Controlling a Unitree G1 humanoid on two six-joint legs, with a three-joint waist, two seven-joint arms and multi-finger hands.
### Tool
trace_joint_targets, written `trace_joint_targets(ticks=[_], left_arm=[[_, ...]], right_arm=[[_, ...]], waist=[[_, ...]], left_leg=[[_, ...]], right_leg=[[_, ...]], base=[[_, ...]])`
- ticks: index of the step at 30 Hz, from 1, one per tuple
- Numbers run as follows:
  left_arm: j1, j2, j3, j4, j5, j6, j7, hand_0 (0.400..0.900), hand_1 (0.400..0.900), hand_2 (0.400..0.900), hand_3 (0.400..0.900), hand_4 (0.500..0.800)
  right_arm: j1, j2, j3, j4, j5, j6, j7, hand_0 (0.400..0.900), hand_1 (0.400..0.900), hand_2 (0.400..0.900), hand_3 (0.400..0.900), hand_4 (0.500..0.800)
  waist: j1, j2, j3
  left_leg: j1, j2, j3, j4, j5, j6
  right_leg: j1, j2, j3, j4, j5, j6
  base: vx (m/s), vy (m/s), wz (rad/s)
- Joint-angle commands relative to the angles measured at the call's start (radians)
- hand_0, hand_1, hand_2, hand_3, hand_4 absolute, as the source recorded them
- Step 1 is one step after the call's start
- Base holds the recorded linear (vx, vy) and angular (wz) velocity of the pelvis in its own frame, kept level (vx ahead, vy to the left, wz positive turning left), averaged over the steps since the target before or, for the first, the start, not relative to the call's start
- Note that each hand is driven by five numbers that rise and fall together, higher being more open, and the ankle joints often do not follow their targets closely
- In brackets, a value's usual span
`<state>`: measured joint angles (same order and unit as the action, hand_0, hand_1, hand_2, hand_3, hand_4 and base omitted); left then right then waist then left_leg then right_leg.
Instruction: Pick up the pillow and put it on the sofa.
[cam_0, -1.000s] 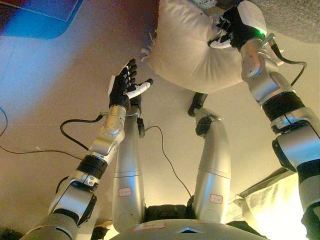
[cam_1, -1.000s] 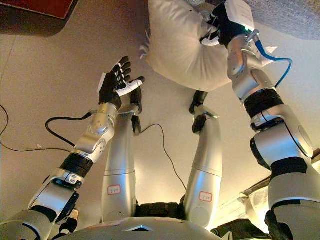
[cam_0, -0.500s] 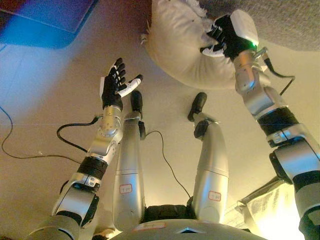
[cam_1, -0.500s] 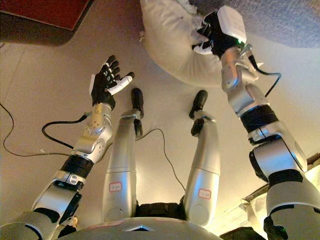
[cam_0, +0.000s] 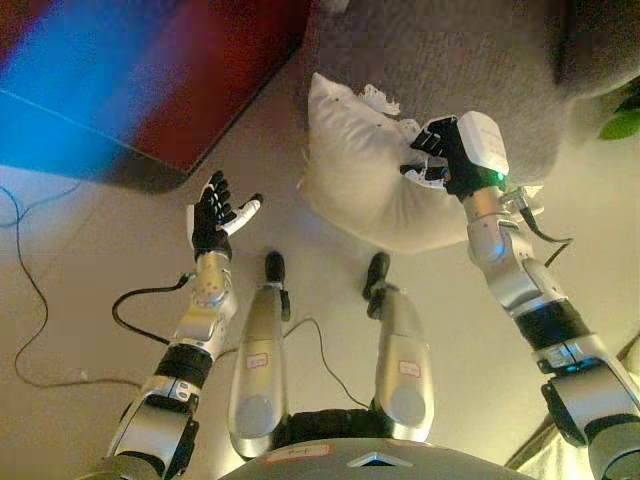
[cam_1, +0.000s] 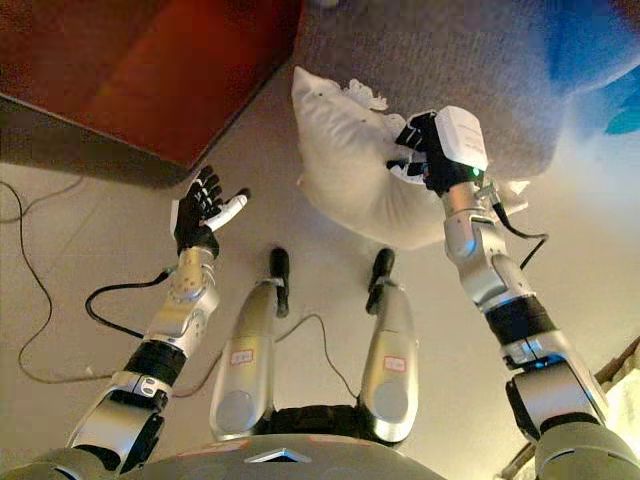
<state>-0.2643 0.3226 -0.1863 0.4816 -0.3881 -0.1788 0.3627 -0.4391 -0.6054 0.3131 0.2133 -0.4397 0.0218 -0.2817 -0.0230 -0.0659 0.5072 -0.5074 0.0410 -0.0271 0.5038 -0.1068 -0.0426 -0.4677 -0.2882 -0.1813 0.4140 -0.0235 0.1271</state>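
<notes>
A cream-white pillow hangs in the air in front of me, its top edge against the front of a grey sofa. My right hand is shut on the pillow's right side, fingers dug into the fabric; it also shows in the right eye view. My left hand is open, fingers spread, palm up, well left of the pillow and not touching it; it also shows in the right eye view.
A dark red cabinet or low table stands at the upper left, next to the sofa. A beige floor lies below. A green object shows at the right edge.
The camera has tilted up, so the sofa and the red furniture now fill the top. My right hand still holds the pillow, now against the sofa front. My left hand stays open.
</notes>
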Motion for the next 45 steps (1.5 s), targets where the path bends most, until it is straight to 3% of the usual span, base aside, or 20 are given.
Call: trace_joint_targets(ticks=[1, 7, 12, 17, 23, 24, 25, 28, 29, 30, 32, 33, 36, 37, 45], left_arm=[[0.037, 0.020, 0.039, -0.043, 0.057, -0.078, -0.040, 0.900, 0.900, 0.900, 0.900, 0.800], [0.166, 0.020, 0.103, -0.044, 0.105, -0.059, -0.108, 0.900, 0.900, 0.900, 0.900, 0.800], [0.252, 0.021, 0.145, -0.086, 0.115, -0.056, -0.151, 0.900, 0.900, 0.900, 0.900, 0.800], [0.291, 0.021, 0.159, -0.110, 0.104, -0.049, -0.177, 0.900, 0.900, 0.900, 0.900, 0.800], [0.323, 0.030, 0.150, -0.127, 0.065, -0.038, -0.215, 0.900, 0.900, 0.900, 0.900, 0.800], [0.334, 0.046, 0.128, -0.138, 0.044, -0.039, -0.226, 0.900, 0.900, 0.900, 0.900, 0.800], [0.333, 0.043, 0.133, -0.138, 0.044, -0.039, -0.226, 0.900, 0.900, 0.900, 0.900, 0.800], [0.340, 0.087, 0.101, -0.158, -0.014, -0.051, -0.239, 0.900, 0.900, 0.900, 0.900, 0.800], [0.337, 0.081, 0.106, -0.158, -0.015, -0.051, -0.240, 0.900, 0.900, 0.900, 0.900, 0.800], [0.332, 0.097, 0.084, -0.157, -0.043, -0.055, -0.250, 0.900, 0.900, 0.900, 0.900, 0.800], [0.321, 0.114, 0.056, -0.169, -0.063, -0.061, -0.263, 0.900, 0.900, 0.900, 0.900, 0.800], [0.319, 0.112, 0.057, -0.169, -0.063, -0.060, -0.263, 0.900, 0.900, 0.900, 0.900, 0.800], [0.281, 0.139, 0.005, -0.185, -0.080, -0.069, -0.296, 0.900, 0.900, 0.900, 0.900, 0.800], [0.274, 0.142, -0.005, -0.191, -0.081, -0.069, -0.302, 0.900, 0.900, 0.900, 0.900, 0.800], [0.258, 0.134, -0.023, -0.161, -0.078, -0.050, -0.291, 0.900, 0.900, 0.900, 0.900, 0.800]], right_arm=[[-0.078, -0.011, -0.157, -0.228, 0.008, -0.160, -0.091, 0.400, 0.400, 0.400, 0.400, 0.500], [0.094, 0.017, -0.264, -0.390, 0.054, -0.221, -0.022, 0.400, 0.400, 0.400, 0.400, 0.500], [0.125, 0.017, -0.296, -0.393, 0.104, -0.224, 0.022, 0.400, 0.400, 0.400, 0.400, 0.500], [0.113, 0.000, -0.301, -0.328, 0.165, -0.209, 0.052, 0.400, 0.400, 0.400, 0.400, 0.500], [-0.064, -0.086, -0.241, -0.107, 0.250, -0.174, 0.036, 0.400, 0.400, 0.400, 0.400, 0.500], [-0.184, -0.137, -0.194, 0.032, 0.289, -0.153, 0.024, 0.400, 0.400, 0.400, 0.400, 0.500], [-0.201, -0.138, -0.181, 0.046, 0.292, -0.159, 0.021, 0.400, 0.400, 0.400, 0.400, 0.500], [-0.547, -0.223, -0.007, 0.431, 0.394, -0.124, -0.001, 0.400, 0.400, 0.400, 0.400, 0.500], [-0.570, -0.223, 0.011, 0.449, 0.399, -0.131, -0.003, 0.400, 0.400, 0.400, 0.400, 0.500], [-0.724, -0.221, 0.083, 0.650, 0.459, -0.125, -0.003, 0.400, 0.400, 0.400, 0.400, 0.500], [-0.843, -0.232, 0.141, 0.837, 0.491, -0.114, -0.009, 0.400, 0.400, 0.400, 0.400, 0.500], [-0.854, -0.231, 0.149, 0.846, 0.494, -0.118, -0.008, 0.400, 0.400, 0.400, 0.400, 0.500], [-0.961, -0.288, 0.216, 1.033, 0.519, -0.108, 0.001, 0.400, 0.400, 0.400, 0.400, 0.500], [-0.970, -0.307, 0.225, 1.047, 0.520, -0.102, -0.004, 0.900, 0.900, 0.900, 0.900, 0.800], [-0.938, -0.289, 0.186, 0.952, 0.590, -0.112, -0.044, 0.900, 0.900, 0.900, 0.900, 0.800]], waist=[[0.014, -0.020, -0.142], [0.006, -0.035, -0.296], [0.022, -0.045, -0.374], [0.036, -0.051, -0.405], [0.070, -0.066, -0.401], [0.095, -0.073, -0.399], [0.090, -0.069, -0.396], [0.138, -0.082, -0.380], [0.133, -0.077, -0.378], [0.159, -0.075, -0.368], [0.189, -0.070, -0.359], [0.186, -0.067, -0.357], [0.243, -0.050, -0.345], [0.252, -0.042, -0.343], [0.251, -0.033, -0.357]], left_leg=[[0.126, 0.004, -0.014, -0.097, -0.018, -0.001], [0.357, -0.009, 0.025, -0.352, 0.030, 0.010], [0.452, -0.011, 0.057, -0.483, 0.067, 0.010], [0.466, -0.004, 0.058, -0.521, 0.089, -0.001], [0.456, 0.016, 0.039, -0.529, 0.105, -0.019], [0.449, 0.023, 0.030, -0.530, 0.111, -0.025], [0.449, 0.023, 0.029, -0.530, 0.111, -0.026], [0.421, 0.036, 0.009, -0.533, 0.130, -0.040], [0.419, 0.037, 0.008, -0.532, 0.130, -0.040], [0.399, 0.044, -0.005, -0.536, 0.142, -0.046], [0.373, 0.046, -0.027, -0.541, 0.158, -0.051], [0.371, 0.047, -0.029, -0.541, 0.159, -0.051], [0.321, 0.049, -0.080, -0.550, 0.188, -0.061], [0.313, 0.049, -0.094, -0.550, 0.192, -0.063], [0.335, 0.046, -0.124, -0.546, 0.182, -0.061]], right_leg=[[0.119, -0.031, -0.002, -0.070, 0.059, 0.055], [0.302, -0.053, -0.011, -0.261, 0.170, 0.111], [0.355, -0.060, -0.021, -0.355, 0.225, 0.126], [0.381, -0.058, -0.053, -0.390, 0.219, 0.122], [0.397, -0.050, -0.089, -0.398, 0.206, 0.116], [0.402, -0.046, -0.099, -0.405, 0.199, 0.112], [0.403, -0.045, -0.100, -0.406, 0.199, 0.111], [0.399, -0.033, -0.120, -0.420, 0.197, 0.106], [0.397, -0.032, -0.120, -0.420, 0.197, 0.105], [0.391, -0.025, -0.129, -0.430, 0.194, 0.101], [0.386, -0.020, -0.146, -0.441, 0.190, 0.099], [0.386, -0.019, -0.148, -0.441, 0.190, 0.099], [0.379, -0.015, -0.182, -0.465, 0.191, 0.100], [0.381, -0.013, -0.188, -0.470, 0.190, 0.100], [0.434, -0.001, -0.206, -0.479, 0.166, 0.093]], base=[[0.18, 0.137, -0.19], [0.12, 0.093, -0.13], [0.10, 0.064, -0.19], [0.06, -0.007, 0.14], [0.07, -0.056, 0.26], [0.04, -0.047, 0.18], [0.10, -0.096, 0.30], [0.04, -0.085, 0.23], [0.00, -0.072, 0.18], [0.01, -0.073, 0.22], [0.01, -0.076, 0.30], [0.00, -0.078, 0.41], [0.04, -0.090, 0.48], [0.04, -0.068, 0.39], [0.07, -0.015, 0.10]])
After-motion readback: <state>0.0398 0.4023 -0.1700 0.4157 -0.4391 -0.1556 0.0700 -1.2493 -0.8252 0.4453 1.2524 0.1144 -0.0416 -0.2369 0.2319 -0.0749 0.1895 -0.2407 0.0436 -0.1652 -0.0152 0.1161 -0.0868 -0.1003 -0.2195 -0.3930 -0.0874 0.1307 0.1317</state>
